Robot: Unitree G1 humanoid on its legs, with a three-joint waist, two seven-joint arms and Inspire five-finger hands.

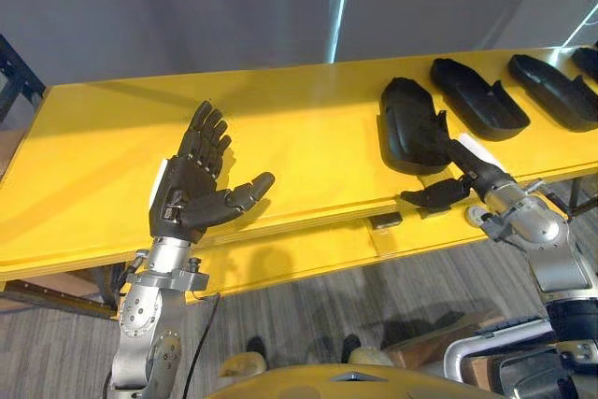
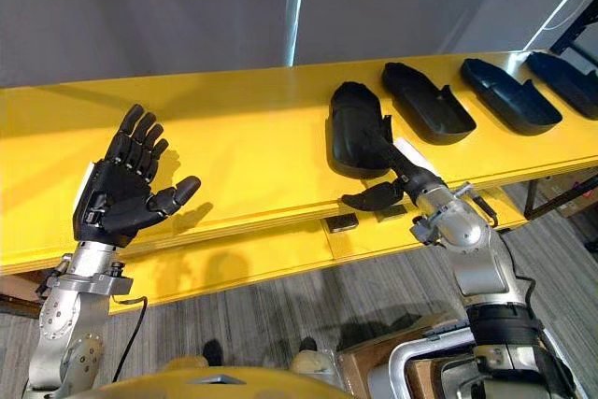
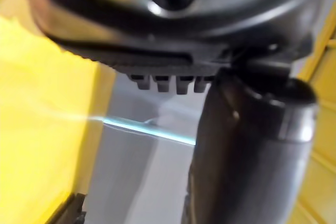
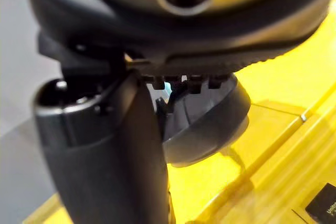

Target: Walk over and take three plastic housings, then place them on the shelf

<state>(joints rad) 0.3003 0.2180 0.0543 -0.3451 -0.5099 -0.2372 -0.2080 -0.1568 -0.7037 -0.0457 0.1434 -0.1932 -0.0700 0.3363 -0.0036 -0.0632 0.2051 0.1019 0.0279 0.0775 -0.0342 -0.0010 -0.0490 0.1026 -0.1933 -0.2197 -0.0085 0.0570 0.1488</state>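
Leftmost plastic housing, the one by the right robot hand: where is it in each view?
Left eye view: leftmost plastic housing right of centre, at the right robot hand.
Right eye view: housing near centre.
Right wrist view: housing centre, past the hand.
Left wrist view: housing not in view, only the hand and the yellow table.
Shared landmark: that table's yellow top.

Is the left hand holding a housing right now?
No, the left hand hovers open above the yellow table, fingers straight and holding nothing.
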